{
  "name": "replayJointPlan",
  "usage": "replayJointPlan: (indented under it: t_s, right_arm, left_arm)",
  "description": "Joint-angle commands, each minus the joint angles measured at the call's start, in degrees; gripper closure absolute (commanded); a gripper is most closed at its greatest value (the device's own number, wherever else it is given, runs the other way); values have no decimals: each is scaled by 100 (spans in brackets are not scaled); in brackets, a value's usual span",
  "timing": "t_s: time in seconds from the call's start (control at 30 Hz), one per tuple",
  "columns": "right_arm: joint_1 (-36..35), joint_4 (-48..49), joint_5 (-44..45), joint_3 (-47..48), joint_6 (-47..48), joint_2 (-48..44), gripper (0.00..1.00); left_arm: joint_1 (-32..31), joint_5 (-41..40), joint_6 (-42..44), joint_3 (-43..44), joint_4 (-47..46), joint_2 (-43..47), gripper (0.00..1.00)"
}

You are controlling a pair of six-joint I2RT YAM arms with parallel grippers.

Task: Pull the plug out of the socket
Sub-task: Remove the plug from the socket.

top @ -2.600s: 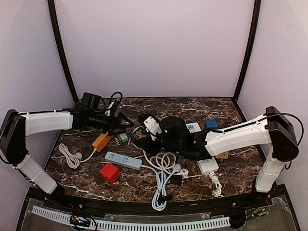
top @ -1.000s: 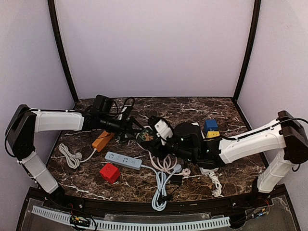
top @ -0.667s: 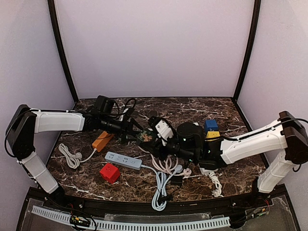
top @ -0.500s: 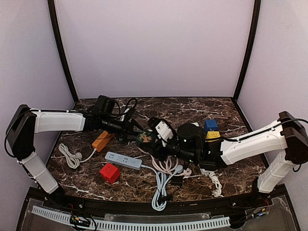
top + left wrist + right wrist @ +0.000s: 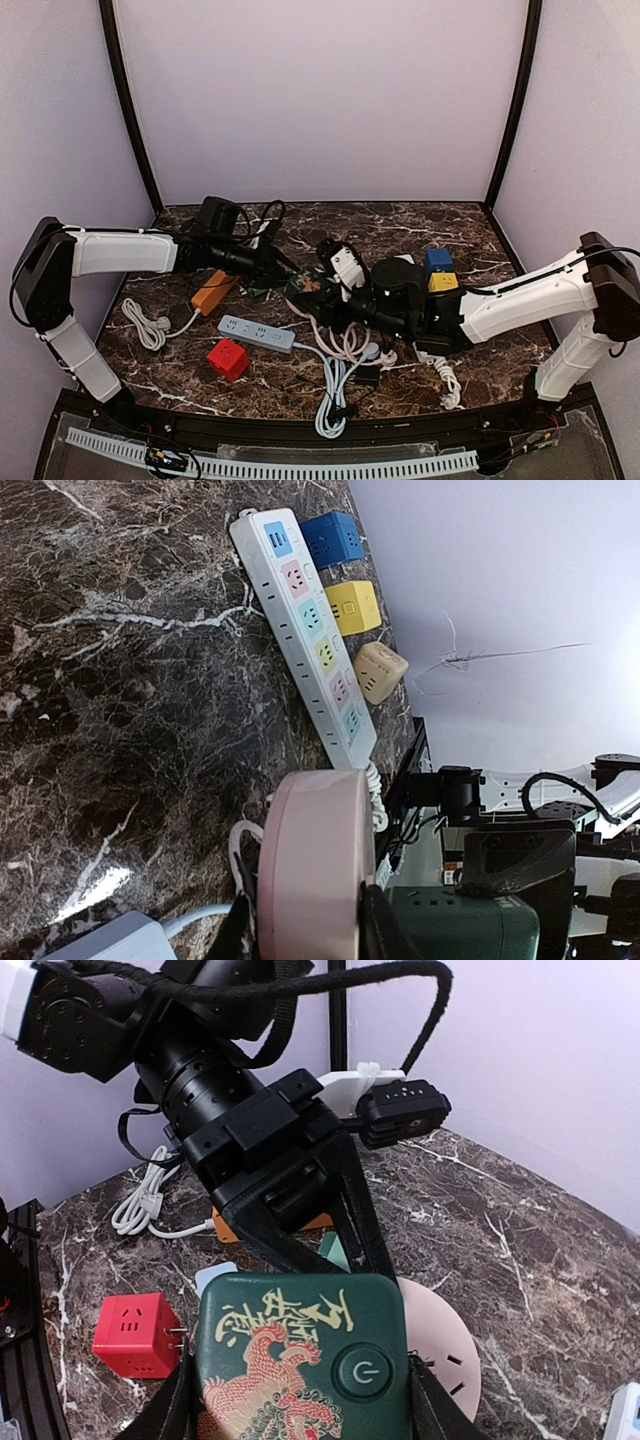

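A dark green socket cube (image 5: 300, 1360) with a red and gold dragon and a power button is up off the table; my right gripper (image 5: 300, 1405) is shut on it, one finger on each side. A round pink plug (image 5: 312, 865) sits against the socket's side and also shows as a pale pink disc (image 5: 440, 1345) in the right wrist view. My left gripper (image 5: 305, 935) is shut on the plug's rim, its dark fingers (image 5: 383, 930) pressed to both flat faces. In the top view the two grippers meet over mid-table at the socket (image 5: 303, 287).
A long white power strip (image 5: 310, 630) with coloured outlets lies beside blue (image 5: 335, 535), yellow (image 5: 352, 605) and beige (image 5: 380, 670) cubes. An orange socket (image 5: 212, 292), grey-blue strip (image 5: 256, 333), red cube (image 5: 228, 359) and coiled white cables (image 5: 340, 345) lie below the grippers.
My left gripper reached in to the socket held by the right gripper and its jaws closed onto the pink plug. The right arm shifted slightly right with the socket.
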State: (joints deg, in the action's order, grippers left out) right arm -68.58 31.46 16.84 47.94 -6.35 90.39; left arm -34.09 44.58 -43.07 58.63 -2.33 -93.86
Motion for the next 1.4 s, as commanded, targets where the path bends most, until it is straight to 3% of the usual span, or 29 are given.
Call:
replayJointPlan:
  t_s: [0.0, 0.2, 0.37, 0.6, 1.0, 1.2, 1.37]
  right_arm:
    - [229, 172, 329, 60, -799, -191, 100]
    - [737, -185, -247, -11, -1800, -285, 100]
    - [851, -365, -483, 29, -2017, -246, 100]
    - [760, -289, -591, 83, -1514, -234, 100]
    - [82, -782, 140, 638, -89, 53, 100]
    - [94, -911, 350, 667, -315, 3, 100]
    - [356, -1012, 155, 635, -964, -87, 100]
  left_arm:
    - [-238, 173, 181, -61, 20, 230, 99]
    - [-238, -124, 624, -138, 106, 507, 99]
    - [-238, -288, 834, -152, 197, 640, 99]
    - [-239, -471, 977, -31, 557, 592, 99]
    - [-168, -723, 982, 153, 923, 377, 99]
    - [-126, -666, 1118, 204, 906, 329, 99]
    - [-125, -510, 1792, 227, 814, 369, 99]
